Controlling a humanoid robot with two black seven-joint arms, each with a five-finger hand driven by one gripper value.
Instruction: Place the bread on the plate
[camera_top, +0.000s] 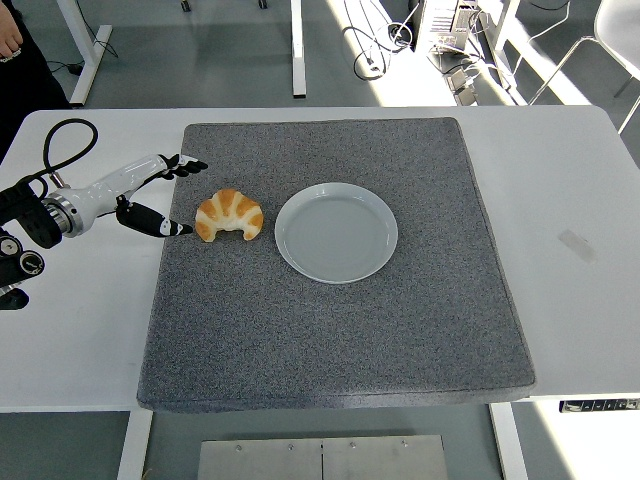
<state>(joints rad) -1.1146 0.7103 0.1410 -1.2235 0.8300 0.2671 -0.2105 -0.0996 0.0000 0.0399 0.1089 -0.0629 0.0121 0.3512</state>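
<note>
Grey mat (330, 330), croissant (230, 214) just left of empty plate (337, 232), robot hand (150, 195) spread wide beside croissant

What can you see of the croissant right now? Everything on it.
The croissant is a golden-brown crescent with paler cream bands across its ridged back and both tips pointing toward the table's near edge. It looks whole. It lies flat on the grey mat, just left of the white plate with a small gap between them. The left hand is open just left of it and not touching it.
</note>
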